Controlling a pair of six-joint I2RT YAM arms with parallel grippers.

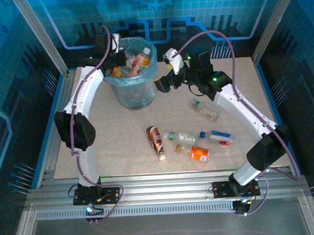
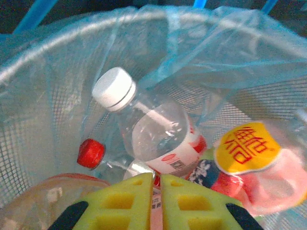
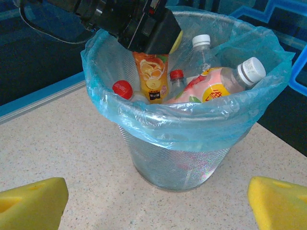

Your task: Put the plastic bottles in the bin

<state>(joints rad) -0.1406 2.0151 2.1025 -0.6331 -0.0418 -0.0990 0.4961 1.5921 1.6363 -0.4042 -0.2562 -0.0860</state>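
Note:
The bin [image 1: 153,71], lined with a blue bag, stands at the back of the table with several plastic bottles in it. My left gripper [image 1: 117,59] hangs over its left rim, pads [image 2: 129,201] shut with nothing between them. Below it lie a white-capped bottle [image 2: 158,129] and a red-capped one [image 2: 91,153]. An orange drink pouch [image 3: 151,76] stands in the bin [image 3: 177,124] right under that gripper. My right gripper [image 1: 163,85] [image 3: 157,191] is open just right of the bin, high over the table. Several bottles lie on the table, among them a brown one [image 1: 156,141] and an orange-label one [image 1: 199,153].
A clear bottle [image 1: 205,108] lies under the right forearm. Two more lie near the front right, one green-capped [image 1: 181,136] and one with a blue label [image 1: 221,138]. Metal frame posts and blue walls close in the table's sides and back.

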